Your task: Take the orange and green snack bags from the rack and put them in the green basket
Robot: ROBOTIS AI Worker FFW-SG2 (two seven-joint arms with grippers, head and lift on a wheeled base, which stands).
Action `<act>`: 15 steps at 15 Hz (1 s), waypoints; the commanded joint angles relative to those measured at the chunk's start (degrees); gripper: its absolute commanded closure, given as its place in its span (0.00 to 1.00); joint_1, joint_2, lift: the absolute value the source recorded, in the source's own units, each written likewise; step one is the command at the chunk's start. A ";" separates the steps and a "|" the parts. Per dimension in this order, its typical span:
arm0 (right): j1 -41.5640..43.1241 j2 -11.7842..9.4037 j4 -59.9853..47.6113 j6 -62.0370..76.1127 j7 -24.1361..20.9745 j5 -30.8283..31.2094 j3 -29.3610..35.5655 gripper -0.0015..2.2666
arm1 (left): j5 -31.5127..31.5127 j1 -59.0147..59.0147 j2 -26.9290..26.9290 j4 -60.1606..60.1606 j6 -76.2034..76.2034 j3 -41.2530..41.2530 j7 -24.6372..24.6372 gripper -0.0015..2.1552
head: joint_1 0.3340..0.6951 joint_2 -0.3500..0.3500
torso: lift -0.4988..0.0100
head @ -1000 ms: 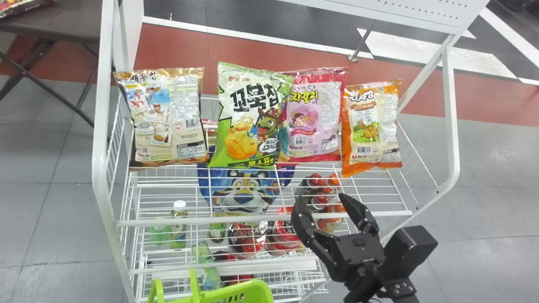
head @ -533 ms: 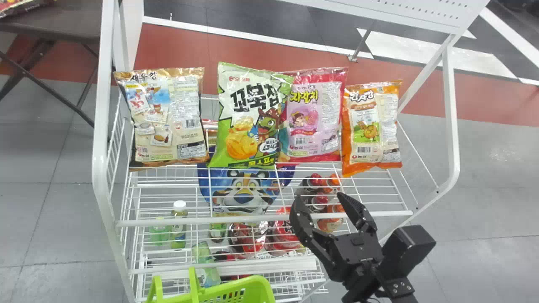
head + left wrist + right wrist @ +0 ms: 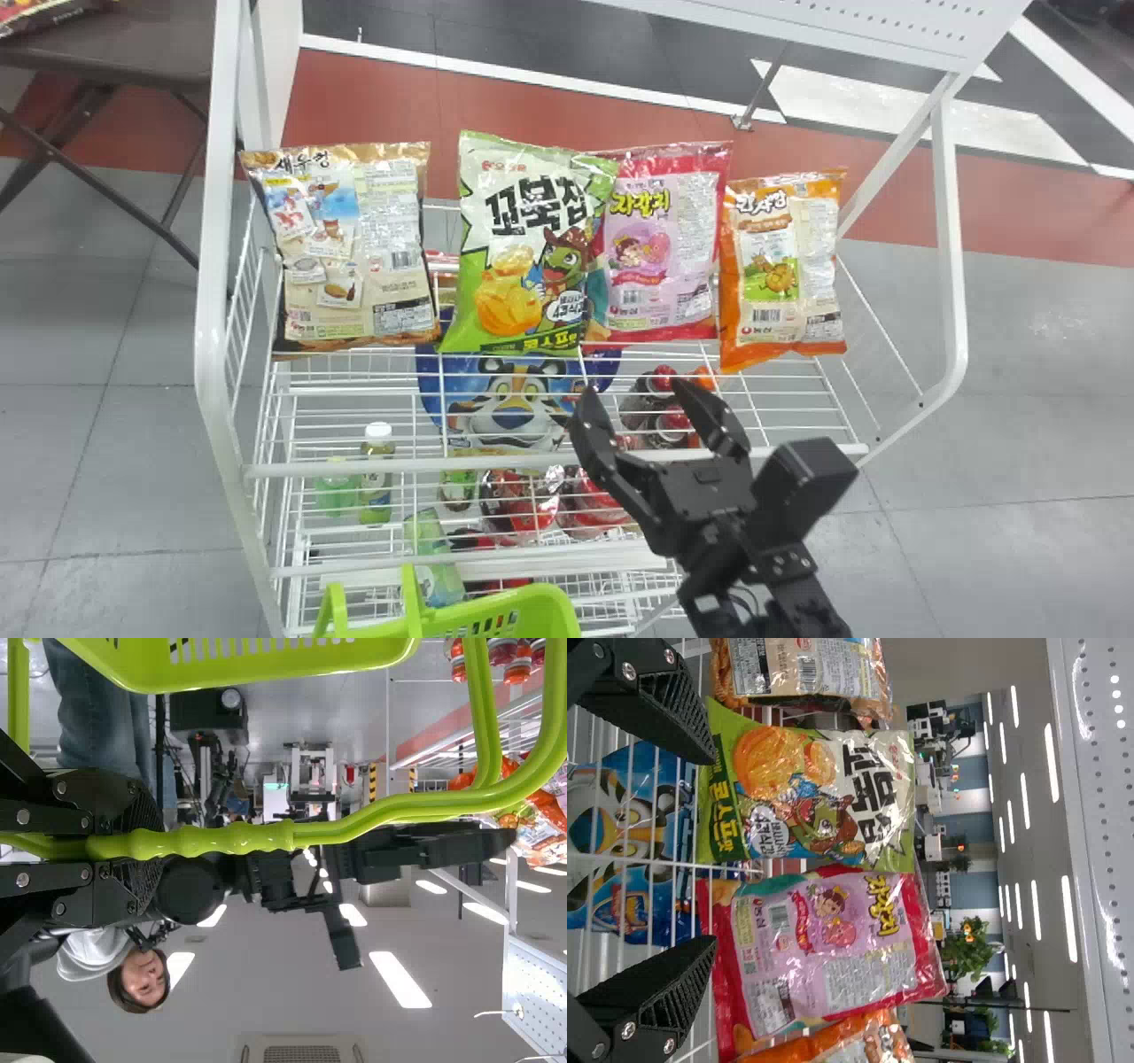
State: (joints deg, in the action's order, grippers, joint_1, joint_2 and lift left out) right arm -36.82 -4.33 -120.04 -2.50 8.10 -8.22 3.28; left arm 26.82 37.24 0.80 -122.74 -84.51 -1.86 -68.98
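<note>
Across the rack, the open gripper shifts toward the green bag

Filling the middle of the head view, the white rack (image 3: 211, 354) holds four snack bags in a row. The green basket (image 3: 545, 604) pokes up at the bottom edge, left of centre; the left gripper (image 3: 152, 847) is clamped on its handle (image 3: 381, 819).

Low and right of centre, the right gripper (image 3: 633, 394) has just moved leftward and a little up, from under the orange bag to a spot below the green and pink ones. Its fingers are spread, with nothing between them.

The green bag (image 3: 523, 257) stands upper centre, overlapping the edge of the pink bag (image 3: 660, 248); the smaller orange bag (image 3: 780, 275) stands upper right. None of them has moved, so both wanted bags still need collecting. The shift suggests green comes first, and closing there could catch the pink bag's edge too.
</note>
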 commanded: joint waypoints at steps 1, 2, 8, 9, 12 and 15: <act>3.24 1.34 0.95 -0.10 -0.28 1.62 -1.34 0.04 | -0.54 -1.21 0.78 0.13 -0.18 1.77 0.69 0.98 | 1.00 0.00 | 0.98; 4.74 2.22 1.30 -0.10 -0.54 2.33 -1.34 0.04 | -0.72 -2.26 1.49 0.13 -0.35 3.00 1.31 0.98 | 1.00 0.00 | 0.98; 14.58 1.78 6.58 -7.83 -4.23 3.47 -3.54 0.05 | -0.89 -2.61 2.98 1.27 -1.06 4.50 1.04 0.98 | 1.00 0.00 | 0.98; 16.07 1.87 7.72 -8.54 -4.32 3.47 -3.89 0.05 | -0.81 -2.53 3.16 1.27 -1.06 4.32 0.87 0.98 | 1.00 0.00 | 0.98; 19.77 1.87 10.36 -9.59 -4.32 3.56 -5.03 0.05 | -0.63 -2.35 3.51 1.10 -1.23 3.97 0.61 0.98 | 1.00 0.00 | 0.98; 23.55 1.87 12.82 -11.35 -4.23 3.65 -6.35 0.05 | -0.46 -2.26 3.95 1.01 -1.23 3.62 0.43 0.98 | 1.00 0.00 | 0.98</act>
State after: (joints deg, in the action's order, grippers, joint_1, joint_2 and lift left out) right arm -15.06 -2.46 -108.32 -12.84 3.86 -4.62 -2.47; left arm 26.25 34.96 4.54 -121.67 -85.72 1.99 -68.47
